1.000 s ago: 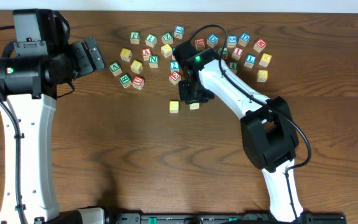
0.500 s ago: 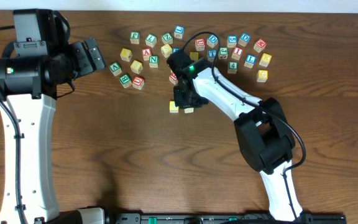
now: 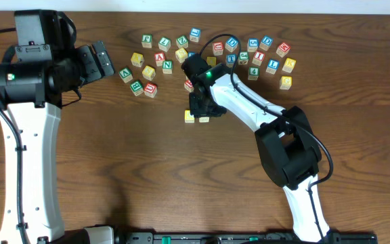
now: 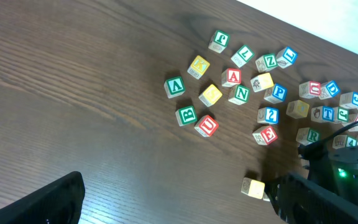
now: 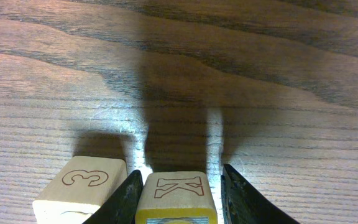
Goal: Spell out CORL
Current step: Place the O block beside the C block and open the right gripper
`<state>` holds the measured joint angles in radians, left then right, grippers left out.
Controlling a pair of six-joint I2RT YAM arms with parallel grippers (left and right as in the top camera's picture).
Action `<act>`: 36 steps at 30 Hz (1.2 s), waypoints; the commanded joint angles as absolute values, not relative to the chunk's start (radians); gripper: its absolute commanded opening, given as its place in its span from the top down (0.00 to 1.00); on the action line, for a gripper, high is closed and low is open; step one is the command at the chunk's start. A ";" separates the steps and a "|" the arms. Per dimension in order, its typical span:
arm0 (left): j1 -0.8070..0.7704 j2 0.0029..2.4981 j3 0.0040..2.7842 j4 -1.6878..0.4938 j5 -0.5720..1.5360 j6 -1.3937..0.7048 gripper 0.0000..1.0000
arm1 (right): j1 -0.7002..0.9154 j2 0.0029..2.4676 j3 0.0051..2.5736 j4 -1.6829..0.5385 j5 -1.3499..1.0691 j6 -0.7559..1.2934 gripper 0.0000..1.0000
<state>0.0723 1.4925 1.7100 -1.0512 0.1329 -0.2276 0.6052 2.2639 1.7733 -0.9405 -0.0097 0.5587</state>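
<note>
My right gripper (image 3: 202, 112) is low over the table in front of the block cluster, its fingers on either side of a yellow block with a K on its top face (image 5: 176, 193). That block rests on the wood right next to a pale block marked 3 (image 5: 82, 186). From overhead they show as one small yellow block and one pale block side by side. My left gripper (image 3: 101, 59) is open and empty, held high at the far left. Both black fingers (image 4: 45, 202) of it show in the left wrist view.
Several loose letter blocks (image 3: 158, 61) lie scattered at the back of the brown wooden table (image 3: 134, 169), with more to the right (image 3: 269, 57). In the left wrist view I see a red A (image 4: 232, 76), a green N (image 4: 241, 93) and a red U (image 4: 207, 124).
One second ago my right gripper was further right. It moved left with the K block, bringing it beside the 3 block, then stayed still. The left arm has not moved.
</note>
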 commanded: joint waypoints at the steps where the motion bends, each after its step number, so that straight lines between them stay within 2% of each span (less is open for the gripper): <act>1: 0.075 1.500 1.706 -1.053 0.142 -0.214 0.01 | 0.619 2.273 1.767 -0.939 0.002 0.572 0.62; 11: 0.075 1.500 1.706 -1.053 0.142 -0.214 0.01 | 0.619 2.274 1.767 -0.939 0.002 0.572 0.64; 16: 0.075 1.500 1.706 -1.053 0.142 -0.214 0.01 | 0.619 2.274 1.766 -0.942 0.002 0.572 0.73; 22: 0.075 1.500 1.706 -1.053 0.142 -0.214 0.01 | 0.619 2.274 1.766 -0.941 0.009 0.572 0.72; 29: 0.075 1.500 1.706 -1.053 0.142 -0.214 0.01 | 0.619 2.274 1.766 -0.942 0.001 0.572 0.77; 36: 0.075 1.500 1.706 -1.053 0.142 -0.214 0.01 | 0.616 2.274 1.767 -0.923 -0.006 0.629 0.78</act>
<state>0.0723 1.4925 1.7100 -1.0512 0.1329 -0.2276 0.6052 2.2639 1.7733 -0.9371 -0.0067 0.5774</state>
